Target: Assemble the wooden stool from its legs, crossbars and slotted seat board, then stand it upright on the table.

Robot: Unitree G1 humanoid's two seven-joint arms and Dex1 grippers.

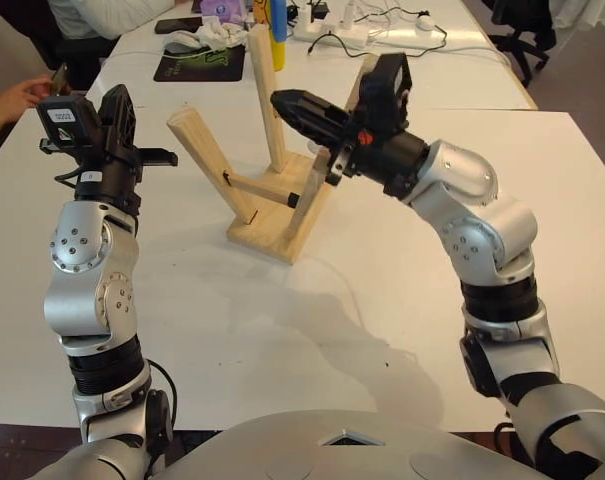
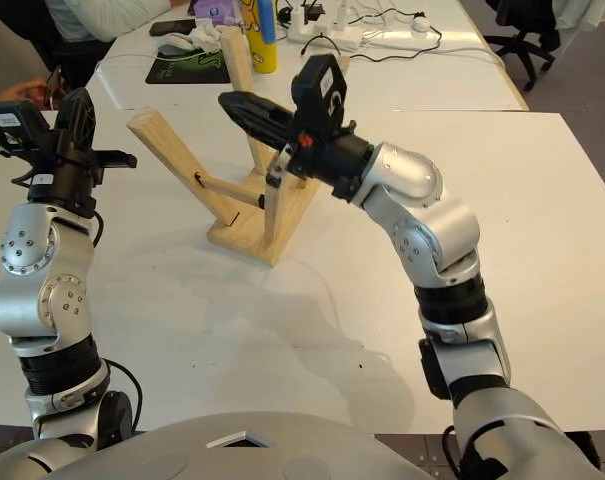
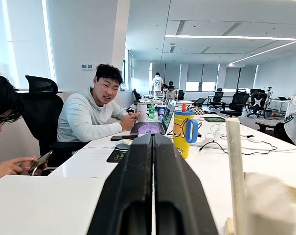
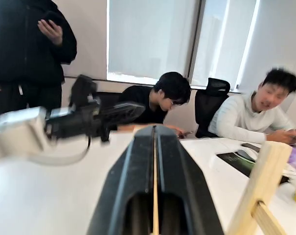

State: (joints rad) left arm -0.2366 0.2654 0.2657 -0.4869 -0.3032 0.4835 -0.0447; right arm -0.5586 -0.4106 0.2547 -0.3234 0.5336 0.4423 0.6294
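Note:
The wooden stool lies upside down mid-table, its slotted seat board [image 1: 274, 235] flat on the surface. One leg [image 1: 210, 165] leans toward my left, another leg [image 1: 267, 95] stands behind it, and a crossbar [image 1: 269, 185] joins the leaning one to the near right leg low down. My right gripper [image 1: 279, 100] hovers over the stool, shut and holding nothing, its wrist just above the right-hand leg [image 1: 315, 195]. In the right wrist view that gripper [image 4: 154, 129] has a leg [image 4: 259, 186] beside it. My left gripper [image 1: 168, 157] is raised left of the stool, shut and empty, also seen in its wrist view [image 3: 152, 140].
On the far table stand a yellow bottle [image 1: 278, 20], a dark mouse pad [image 1: 197, 64] and a power strip with cables [image 1: 344, 31]. A person's hand [image 1: 18, 97] rests at the table's left edge. The white table [image 1: 282, 330] spreads open in front of the stool.

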